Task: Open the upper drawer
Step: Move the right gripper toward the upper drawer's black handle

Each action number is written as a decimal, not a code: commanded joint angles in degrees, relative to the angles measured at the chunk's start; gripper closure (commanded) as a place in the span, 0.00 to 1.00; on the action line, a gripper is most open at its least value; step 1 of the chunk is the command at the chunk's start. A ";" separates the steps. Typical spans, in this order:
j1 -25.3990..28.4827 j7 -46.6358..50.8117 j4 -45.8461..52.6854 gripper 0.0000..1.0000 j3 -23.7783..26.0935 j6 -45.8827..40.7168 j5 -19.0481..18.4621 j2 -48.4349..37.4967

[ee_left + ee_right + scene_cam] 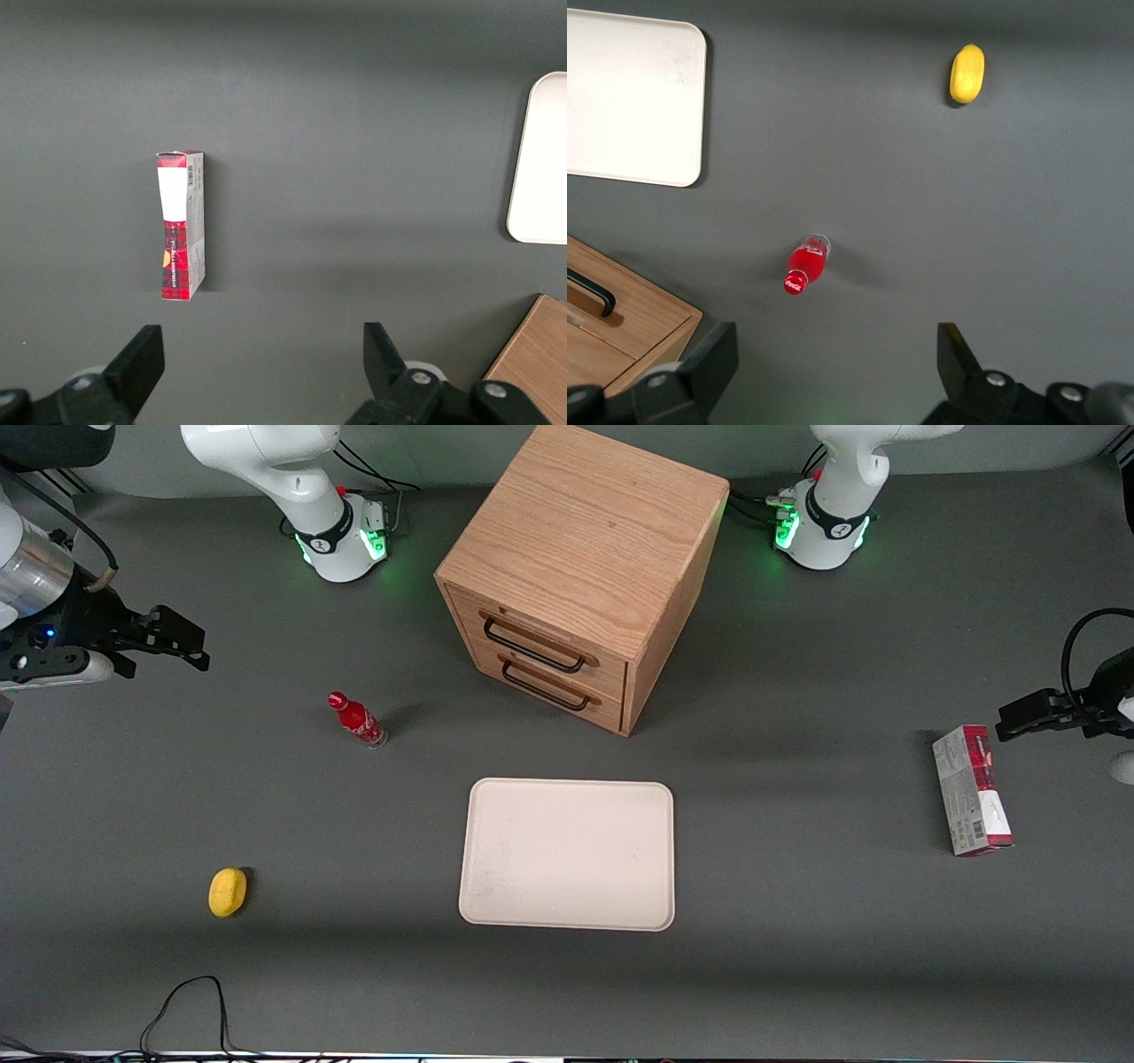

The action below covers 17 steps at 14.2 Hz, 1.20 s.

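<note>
Grey and matte, the tabletop (797, 921) carries a boxy oak cabinet (585, 540) standing between the two arm bases. Its upper drawer (539, 642) is fully closed, front flush with the lower drawer (551, 684) under it; each has a thin black bar handle.

High over the working arm's end of the tabletop, well apart from the cabinet, hangs the pincer (182, 638), released, with its two black fingers (709, 367) spread wide and nothing between them.

A small red bottle (357, 721) with white script on its side stands near the cabinet's front corner; the writing is too small to read. A yellow lemon (227, 892) lies nearer to the front camera. A bare cream tray (567, 855) lies in front of the drawers, with open grey surface between. A red and white carton (971, 790) with a barcode lies toward the parked arm's end.
</note>
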 commanded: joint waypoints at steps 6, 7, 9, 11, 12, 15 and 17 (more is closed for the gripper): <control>-0.65 -0.02 10.15 0.00 6.08 -0.47 2.23 9.93; -0.56 -0.02 11.49 0.00 9.42 -0.56 3.55 11.18; -0.47 -1.94 11.94 0.00 17.32 -0.56 3.83 11.45; -0.04 -1.78 11.94 0.00 24.71 -0.30 1.73 11.80; 0.05 -1.95 12.12 0.00 27.70 -0.30 0.59 12.59; 0.05 -11.31 14.92 0.00 34.74 -0.56 1.10 16.80; 0.05 -15.74 15.55 0.00 37.40 -0.57 2.67 19.35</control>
